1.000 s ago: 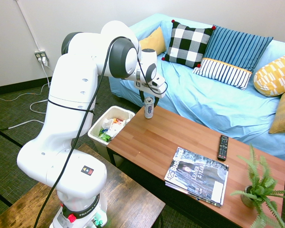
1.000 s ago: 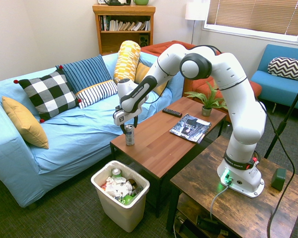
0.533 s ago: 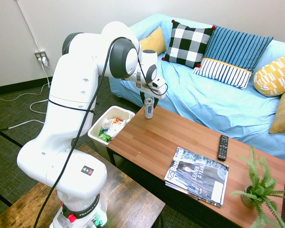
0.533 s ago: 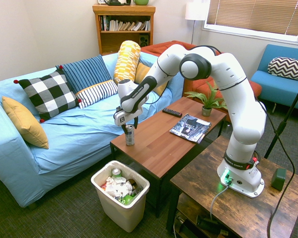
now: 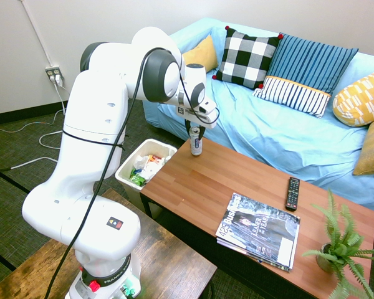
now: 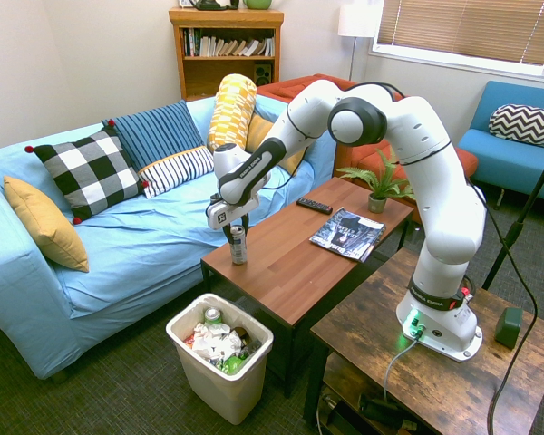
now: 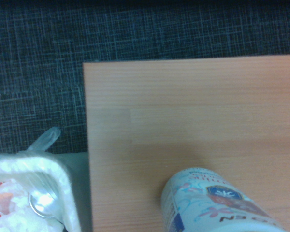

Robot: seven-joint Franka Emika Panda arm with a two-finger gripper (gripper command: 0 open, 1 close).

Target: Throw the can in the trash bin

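First exterior view shows the claw [image 5: 196, 129] closed on the can [image 5: 196, 142] at the coffee table's [image 5: 237, 194] corner, near the bin [image 5: 151, 148]; the top magazine [image 5: 259, 228] reads "425 Business" and "Leader of the Year".

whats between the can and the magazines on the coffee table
Just bare wood of the coffee table between the can and the magazines, as the first exterior view shows.

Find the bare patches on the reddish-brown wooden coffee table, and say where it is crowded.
One bare stretch of the reddish-brown wooden coffee table lies between the slim silver can and the glossy magazine stack. Another borders the magazines, the black remote and the green fern. Crowded: the can's corner, with the black-fingered gripper at the can.
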